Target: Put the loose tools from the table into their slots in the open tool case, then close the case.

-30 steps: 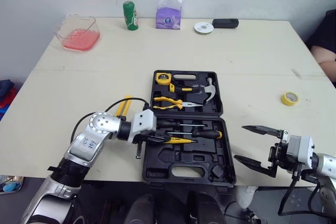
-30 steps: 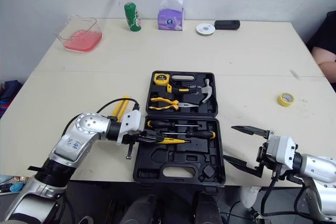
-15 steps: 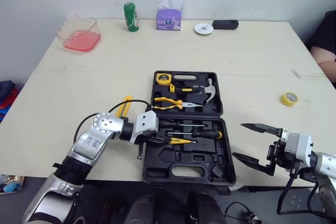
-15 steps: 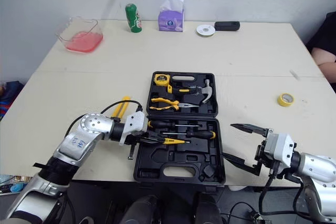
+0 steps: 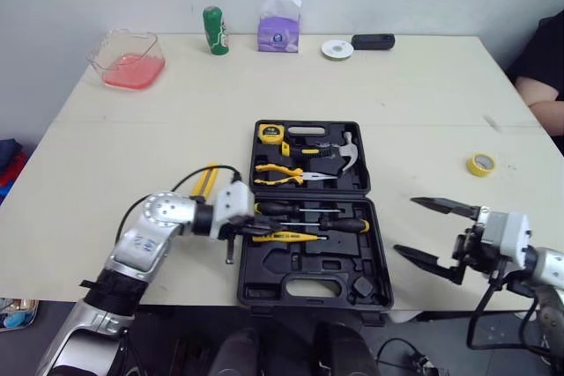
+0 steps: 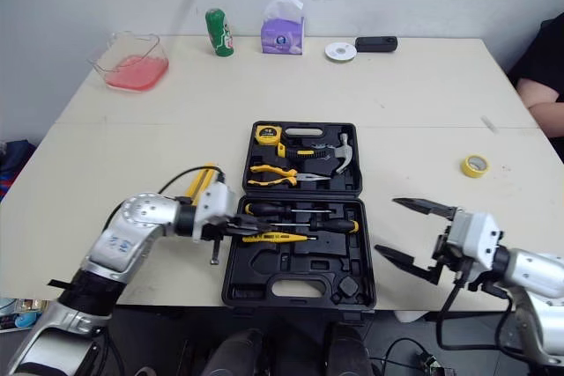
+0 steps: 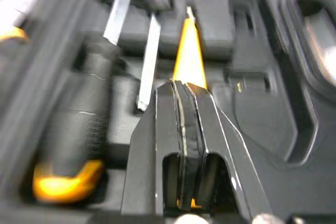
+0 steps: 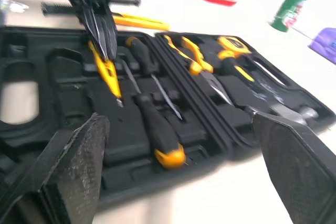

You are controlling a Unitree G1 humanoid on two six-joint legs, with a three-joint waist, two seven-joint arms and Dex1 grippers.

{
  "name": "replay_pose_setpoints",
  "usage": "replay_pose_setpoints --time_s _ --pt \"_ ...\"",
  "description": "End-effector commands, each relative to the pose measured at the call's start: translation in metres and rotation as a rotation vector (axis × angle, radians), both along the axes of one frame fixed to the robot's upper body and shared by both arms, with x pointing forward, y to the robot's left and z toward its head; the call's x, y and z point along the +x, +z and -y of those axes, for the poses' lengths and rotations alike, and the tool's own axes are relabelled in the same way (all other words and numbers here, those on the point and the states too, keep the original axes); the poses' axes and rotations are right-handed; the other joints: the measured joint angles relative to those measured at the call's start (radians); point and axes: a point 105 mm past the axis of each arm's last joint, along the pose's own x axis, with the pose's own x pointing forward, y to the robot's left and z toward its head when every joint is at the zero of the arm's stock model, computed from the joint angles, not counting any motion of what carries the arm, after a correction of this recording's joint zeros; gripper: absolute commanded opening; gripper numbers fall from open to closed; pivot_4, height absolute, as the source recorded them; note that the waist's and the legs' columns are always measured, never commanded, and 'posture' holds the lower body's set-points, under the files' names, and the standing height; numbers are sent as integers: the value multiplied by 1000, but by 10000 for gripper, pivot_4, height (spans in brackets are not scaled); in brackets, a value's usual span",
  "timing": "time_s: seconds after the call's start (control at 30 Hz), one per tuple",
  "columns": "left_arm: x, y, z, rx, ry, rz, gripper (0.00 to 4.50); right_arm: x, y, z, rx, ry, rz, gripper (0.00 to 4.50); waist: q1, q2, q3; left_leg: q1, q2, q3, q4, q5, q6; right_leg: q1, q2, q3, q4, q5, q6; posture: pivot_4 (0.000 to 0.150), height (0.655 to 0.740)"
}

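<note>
We see the pale table (image 5: 397,85) with the open tool case (image 5: 304,269) in the middle of its near part, the lid half already holding a hammer, pliers and tape measure. Apart from a shift of the camera, little has changed in the last second. The left gripper (image 5: 254,231) stays at the near half's left edge, fingers shut and empty over the yellow tester screwdriver (image 5: 295,237), which lies low across the tray beside two black-handled screwdrivers; we cannot tell if it is seated. The right gripper (image 5: 407,226) stays just right of the case, fingers wide apart and empty. We judge the tester already let go. A flat yellow tool (image 5: 207,179) waits on the table left of the case.
</note>
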Motion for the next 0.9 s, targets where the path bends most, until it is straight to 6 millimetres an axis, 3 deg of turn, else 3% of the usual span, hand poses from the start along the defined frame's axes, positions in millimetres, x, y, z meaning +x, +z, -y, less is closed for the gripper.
replay_pose_setpoints --time_s 0.03,0.3,0.43,0.6,0.7,0.9 --pt "-5 31 -31 -77 48 100 9285 2 17 27 -11 -84 39 45000 -2 0 0 0 0 0 0 0 0 0 0 -1 0 0 0 1500 7400" --pt "-4 33 -150 -100 546 188 44659 3 18 92 -77 -295 109 45000 -2 0 1 1 1 1 -2 0 0 1 1 -1 -4 0 0 1500 7400" --pt "-14 39 -198 -134 778 243 44659 2 13 126 -109 -426 155 45000 0 0 1 1 1 1 -5 -1 0 1 0 -1 -6 0 0 1500 7400" --pt "-41 30 -267 -91 1083 270 44659 -7 2 168 -79 -607 121 45000 -7 1 1 2 1 2 -10 -1 -1 0 0 -1 -8 0 -1 1500 7400" --pt "-63 23 -298 -82 1235 266 44659 -15 -8 189 -60 -704 78 45000 -15 1 1 2 1 2 -12 -1 -2 -1 0 -1 -9 -1 -1 1500 7400" --pt "-83 15 -314 -67 1330 260 44659 -24 -19 214 -66 -849 41 45000 -25 1 1 3 1 2 -12 -6 -7 0 -2 -1 -9 -1 -1 1500 7400"
